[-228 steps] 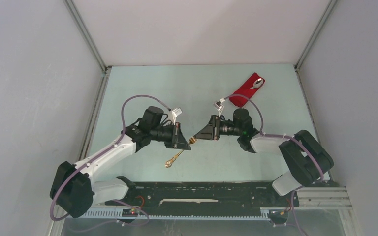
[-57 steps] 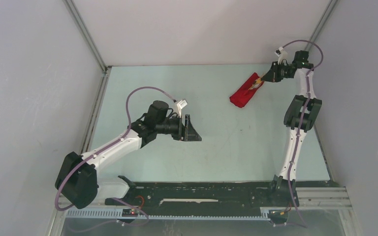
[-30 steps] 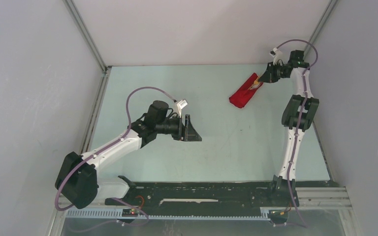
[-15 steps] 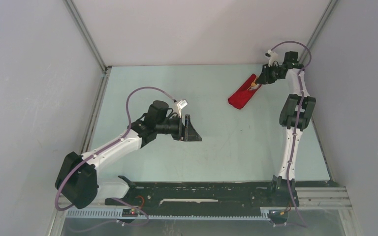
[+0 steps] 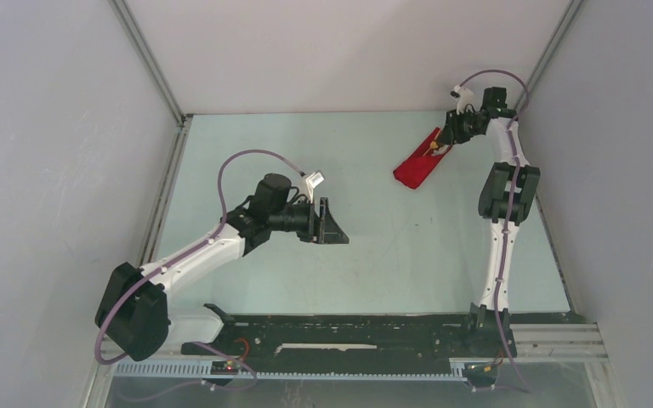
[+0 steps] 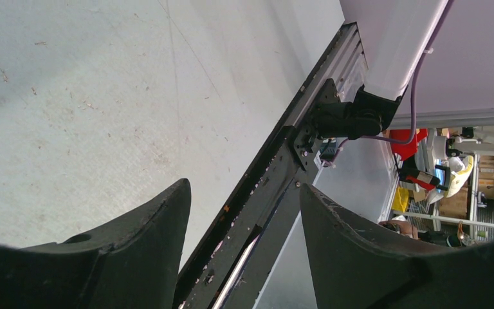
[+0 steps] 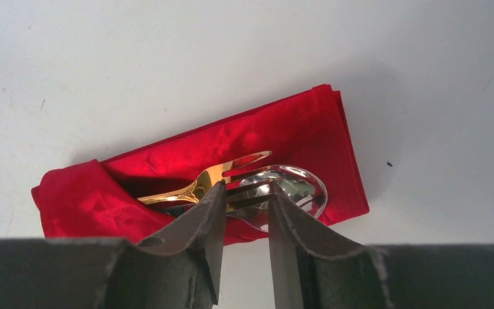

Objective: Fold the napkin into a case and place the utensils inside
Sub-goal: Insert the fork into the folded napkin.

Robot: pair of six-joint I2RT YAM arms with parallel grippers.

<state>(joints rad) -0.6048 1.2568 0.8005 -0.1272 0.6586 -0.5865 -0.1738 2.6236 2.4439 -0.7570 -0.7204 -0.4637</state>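
While fork (image 7: 219,172) & spoon (image 7: 299,187) sit in case (image 7: 283,132), R claw (image 7: 246,193) part-open at them, L claw (image 6: 243,187) wide, empty

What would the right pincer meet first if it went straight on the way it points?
Probably the fork, its tines lying over the spoon in the case; depth is unclear.

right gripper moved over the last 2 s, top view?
Yes. The right gripper has shifted left, away from the right rear corner post, over the upper end of the red napkin case.
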